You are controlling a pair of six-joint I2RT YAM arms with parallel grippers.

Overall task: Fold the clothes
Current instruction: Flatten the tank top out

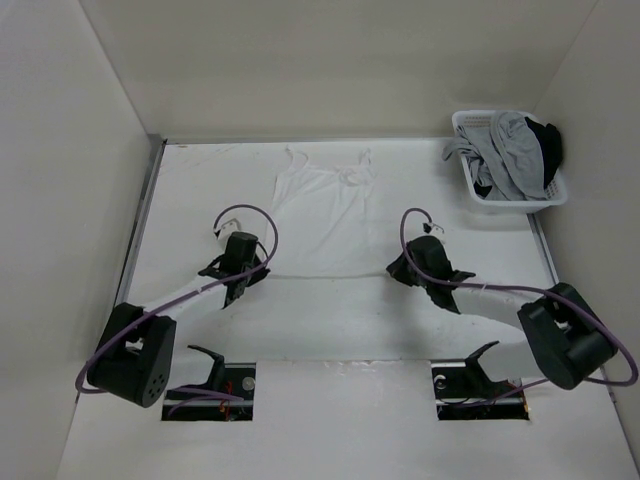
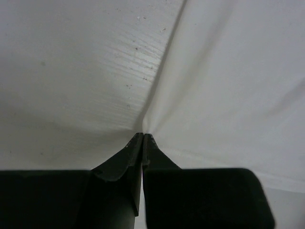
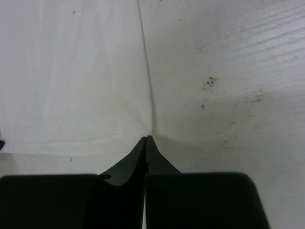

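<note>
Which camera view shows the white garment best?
The top external view: it shows the whole white garment spread flat. Each wrist view shows only one near corner of it, pinched by the left gripper or the right gripper.

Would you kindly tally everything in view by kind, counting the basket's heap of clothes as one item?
White garment, spread flat: 1
White slatted basket: 1
Heap of grey and black clothes: 1
Robot arms, left arm and right arm: 2
Total: 5
</note>
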